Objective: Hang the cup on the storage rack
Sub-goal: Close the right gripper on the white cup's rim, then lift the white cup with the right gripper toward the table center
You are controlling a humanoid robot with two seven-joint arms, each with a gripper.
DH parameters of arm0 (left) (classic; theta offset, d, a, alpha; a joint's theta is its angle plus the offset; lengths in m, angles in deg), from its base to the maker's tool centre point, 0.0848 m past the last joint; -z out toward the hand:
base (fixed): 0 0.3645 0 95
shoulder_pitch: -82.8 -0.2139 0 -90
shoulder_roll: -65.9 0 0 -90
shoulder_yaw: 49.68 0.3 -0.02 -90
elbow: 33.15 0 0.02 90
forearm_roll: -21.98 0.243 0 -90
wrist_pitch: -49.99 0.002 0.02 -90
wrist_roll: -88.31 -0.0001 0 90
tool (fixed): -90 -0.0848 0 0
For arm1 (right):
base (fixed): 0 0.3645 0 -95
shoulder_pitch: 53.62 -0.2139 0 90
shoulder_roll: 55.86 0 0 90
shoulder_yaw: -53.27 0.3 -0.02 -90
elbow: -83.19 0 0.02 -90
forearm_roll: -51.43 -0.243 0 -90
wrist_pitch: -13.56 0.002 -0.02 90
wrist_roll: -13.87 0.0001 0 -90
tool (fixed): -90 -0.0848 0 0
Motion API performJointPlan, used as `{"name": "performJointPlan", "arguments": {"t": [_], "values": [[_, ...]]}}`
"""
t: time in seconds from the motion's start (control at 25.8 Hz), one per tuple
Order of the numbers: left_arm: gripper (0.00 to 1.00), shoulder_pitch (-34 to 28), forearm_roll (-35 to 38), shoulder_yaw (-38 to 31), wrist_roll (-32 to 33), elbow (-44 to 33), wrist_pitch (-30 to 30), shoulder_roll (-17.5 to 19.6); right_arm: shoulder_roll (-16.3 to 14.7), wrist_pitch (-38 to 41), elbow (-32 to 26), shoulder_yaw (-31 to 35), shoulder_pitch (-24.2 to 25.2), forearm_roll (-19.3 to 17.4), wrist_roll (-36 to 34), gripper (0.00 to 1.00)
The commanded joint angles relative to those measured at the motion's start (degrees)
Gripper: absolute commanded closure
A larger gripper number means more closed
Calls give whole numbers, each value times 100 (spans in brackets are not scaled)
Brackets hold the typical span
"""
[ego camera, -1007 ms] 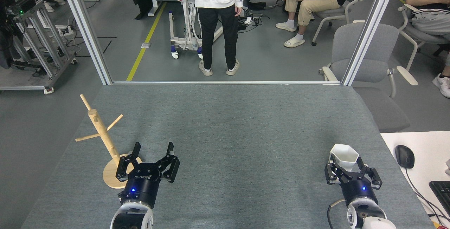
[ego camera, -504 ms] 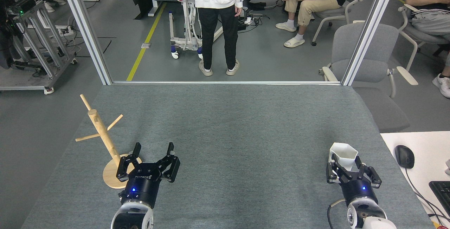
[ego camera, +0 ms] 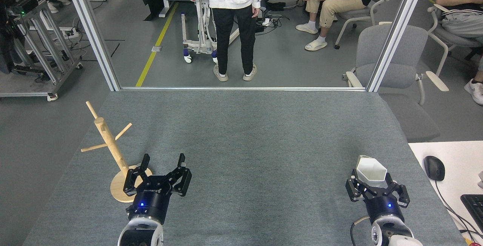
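The right pincer is now opening around the cup, which is tilting slightly compared with a second ago, while the left pincer is staying wide and empty.

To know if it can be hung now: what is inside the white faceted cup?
The white faceted cup shows only bare white inner walls through its hexagonal rim; its bottom is hidden by the near wall and the right gripper.

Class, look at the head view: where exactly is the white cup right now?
The cup is at the near right of the grey table, between the right gripper's fingers, far from the storage rack on the left.
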State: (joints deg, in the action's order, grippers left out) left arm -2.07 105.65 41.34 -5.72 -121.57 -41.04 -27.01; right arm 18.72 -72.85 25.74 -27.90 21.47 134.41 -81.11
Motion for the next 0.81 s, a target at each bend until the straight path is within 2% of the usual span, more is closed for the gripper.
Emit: {"name": "performJointPlan", "arguments": {"t": [0.0,0.12,0.31,0.5,0.62,0.66,0.77], "values": [[1,-21,0,-31,-2,0,-11,0,4,-15,23,4,-12,-1,-3,0],[1,-30,0,-31,-2,0,-11,0,13,-24,146,13,-30,-1,-3,0],[1,-38,0,-31,-2,0,-11,0,-13,-24,480,4,-346,8,-3,0],[1,-56,0,-31,-2,0,-11,9,-4,-24,568,13,-417,16,-3,1],[1,-47,0,-31,-2,0,-20,9,4,-24,603,13,-417,16,-12,4],[1,-47,0,-31,-2,0,-20,9,4,-24,603,13,-417,25,-12,8],[1,-47,0,-31,-2,9,-38,9,-4,29,612,4,-408,52,-12,37]]}}
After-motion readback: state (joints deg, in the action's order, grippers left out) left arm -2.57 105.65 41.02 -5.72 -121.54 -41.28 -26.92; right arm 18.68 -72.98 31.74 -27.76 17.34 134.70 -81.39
